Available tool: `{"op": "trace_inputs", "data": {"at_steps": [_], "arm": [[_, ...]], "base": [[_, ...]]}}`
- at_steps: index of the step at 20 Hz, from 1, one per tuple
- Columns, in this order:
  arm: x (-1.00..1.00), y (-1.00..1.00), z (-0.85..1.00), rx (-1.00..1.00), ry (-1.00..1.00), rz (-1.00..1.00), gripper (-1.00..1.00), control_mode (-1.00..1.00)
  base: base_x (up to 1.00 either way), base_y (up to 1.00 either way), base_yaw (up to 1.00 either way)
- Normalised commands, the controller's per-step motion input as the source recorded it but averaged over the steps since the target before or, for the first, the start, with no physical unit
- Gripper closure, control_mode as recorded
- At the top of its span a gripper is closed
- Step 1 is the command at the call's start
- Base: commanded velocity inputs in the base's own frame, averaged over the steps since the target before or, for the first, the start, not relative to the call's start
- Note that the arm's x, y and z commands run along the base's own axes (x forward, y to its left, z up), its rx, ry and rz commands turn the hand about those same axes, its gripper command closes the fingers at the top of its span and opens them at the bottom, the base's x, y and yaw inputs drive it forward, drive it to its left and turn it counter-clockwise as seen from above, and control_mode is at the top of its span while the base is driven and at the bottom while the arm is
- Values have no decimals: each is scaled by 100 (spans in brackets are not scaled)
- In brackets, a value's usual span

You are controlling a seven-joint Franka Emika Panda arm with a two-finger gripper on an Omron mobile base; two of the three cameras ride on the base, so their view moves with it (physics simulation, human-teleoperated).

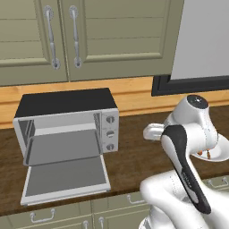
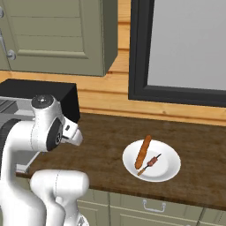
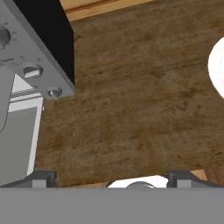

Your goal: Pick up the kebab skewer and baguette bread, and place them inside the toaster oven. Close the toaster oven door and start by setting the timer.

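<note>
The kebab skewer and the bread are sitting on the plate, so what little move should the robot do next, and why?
Probably swing the hand toward the white plate and come down over the kebab skewer. The fingers stand wide apart and hold nothing, above bare counter between the toaster oven and the plate. The skewer and the baguette bread lie on the plate, and the toaster oven door is already down.

Even, bright rendered light, faint shadows, slightly coarse, no glare.

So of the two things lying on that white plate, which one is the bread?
The baguette bread: the thick, plain orange-brown loaf. The kebab skewer beside it on the plate is a thin stick with small dark chunks.
</note>
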Motion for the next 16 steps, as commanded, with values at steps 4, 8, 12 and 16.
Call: {"op": "trace_inputs", "data": {"at_steps": [4, 8, 12, 16], "arm": [[-4, -92, 0, 0, 8, 0, -100, -100], [0, -94, 0, 0, 5, 0, -100, -100], [0, -92, 0, 0, 8, 1, -100, -100], [3, -90, -2, 0, 4, 4, -100, -100]], "base": [[0, 0, 0], [0, 0, 0], [0, 0, 0], [0, 0, 0]]}}
